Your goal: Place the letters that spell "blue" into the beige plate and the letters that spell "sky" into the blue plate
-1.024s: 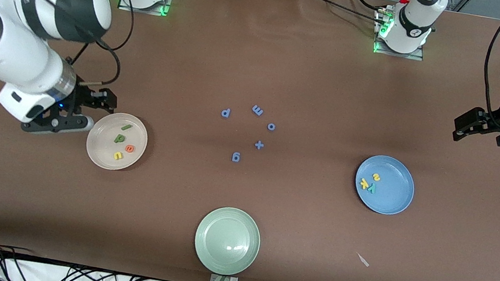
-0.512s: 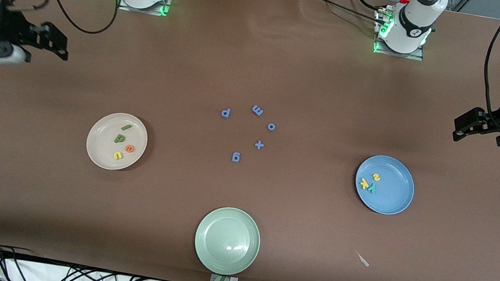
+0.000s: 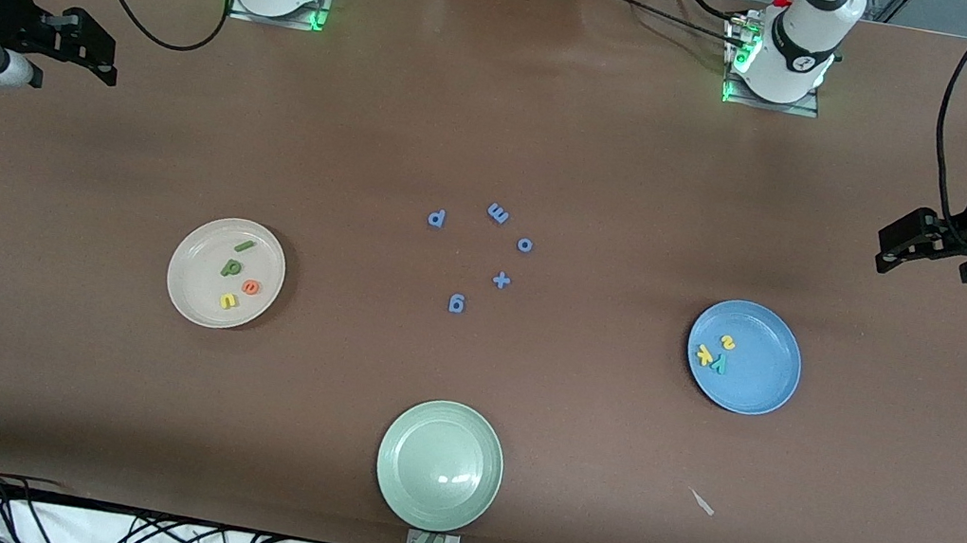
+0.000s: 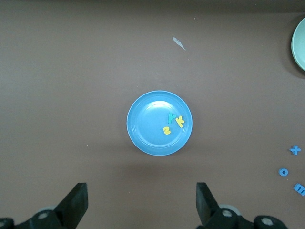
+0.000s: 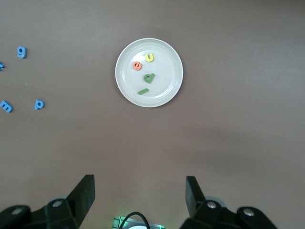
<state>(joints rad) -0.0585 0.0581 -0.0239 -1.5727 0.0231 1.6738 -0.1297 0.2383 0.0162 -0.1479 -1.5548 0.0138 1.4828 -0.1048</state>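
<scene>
Letters (image 3: pixel 239 273) plated; both pincers (image 3: pixel 81 44) raised, open.

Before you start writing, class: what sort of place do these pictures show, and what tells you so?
Most likely a robotics lab bench. Two robot arms are bolted along a brown-covered table, cables trail along its edge, and plates such as the beige plate hold sorted foam letters.

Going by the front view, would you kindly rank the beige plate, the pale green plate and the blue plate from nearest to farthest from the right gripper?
1. Beige plate, at the right arm's end, closest to the right gripper.
2. Pale green plate, mid-table, nearest the front camera.
3. Blue plate, at the left arm's end.
</scene>
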